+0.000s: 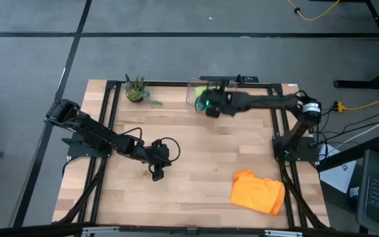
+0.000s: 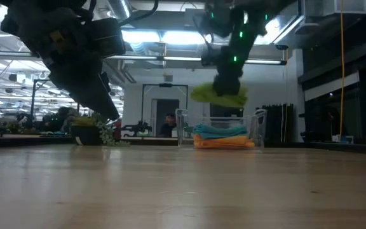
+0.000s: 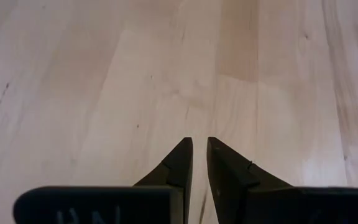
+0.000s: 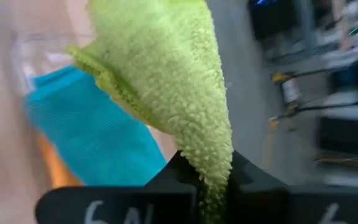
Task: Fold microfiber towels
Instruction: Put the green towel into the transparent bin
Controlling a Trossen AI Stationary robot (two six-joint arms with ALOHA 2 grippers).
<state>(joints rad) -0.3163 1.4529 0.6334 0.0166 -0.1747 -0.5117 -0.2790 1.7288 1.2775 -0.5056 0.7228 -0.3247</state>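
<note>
Towels: unfolded orange towel [image 1: 258, 193] crumpled at near right edge. Left gripper [image 1: 158, 172] idle mid-table, fingers nearly together, empty. Right gripper [image 1: 206, 102] pinches lime green towel [image 4: 166, 81] above far clear bin [image 2: 221, 130], teal towel [image 4: 86, 137] and another orange folded inside.

We can't read much here. On the right gripper [image 4: 213, 186], seen from its own wrist cam, the dark bar at its base has pale marks that look like "6" and "A", then another "6" farther along, but they're cut off, so we can't be sure. On the left gripper [image 3: 199, 152], the dark bar at its base has pale marks too, cut off, maybe letters, can't tell which. We see no readable words, labels or nos. on the tabletop [image 1: 196, 151], nor in the room behind it.
</note>
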